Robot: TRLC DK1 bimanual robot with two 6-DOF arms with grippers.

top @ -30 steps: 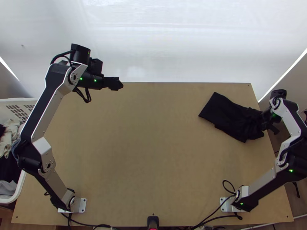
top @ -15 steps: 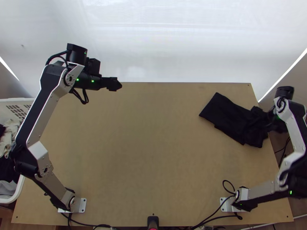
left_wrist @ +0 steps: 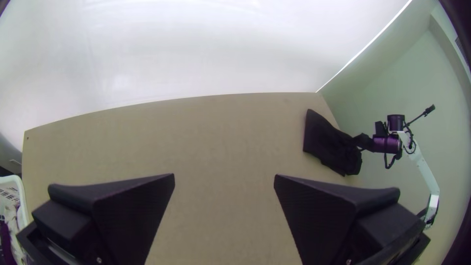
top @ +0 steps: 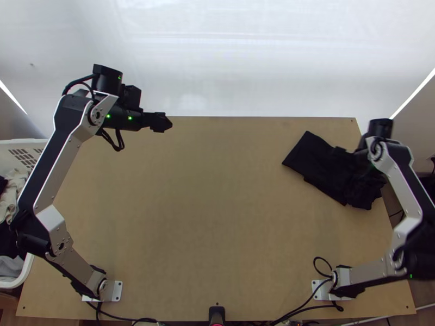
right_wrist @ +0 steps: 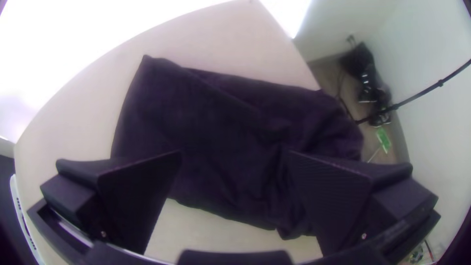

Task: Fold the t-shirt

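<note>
The black t-shirt (top: 326, 168) lies as a folded bundle at the table's far right, its right part rumpled near the edge. In the top view my right gripper (top: 356, 155) is over the cloth's right part. The right wrist view has my right gripper (right_wrist: 235, 153) with fingers wide apart above the t-shirt (right_wrist: 211, 122), nothing between them. My left gripper (top: 161, 123) is at the far left edge of the table, well away from the cloth. In the left wrist view my left gripper (left_wrist: 224, 176) stands open and holds nothing; the t-shirt (left_wrist: 328, 142) is far off.
A white basket (top: 27, 271) with clothes stands beyond the table's left edge. Cables (top: 304, 296) run along the near edge by the right arm's base. The wide middle of the wooden table (top: 217, 206) is bare. A white sheet (top: 244, 60) hangs behind the far edge.
The right arm first moved right, away from the cloth, then back left over it. The t-shirt's right part now lies spread slightly farther toward the right edge. The left arm has shifted a little left.
</note>
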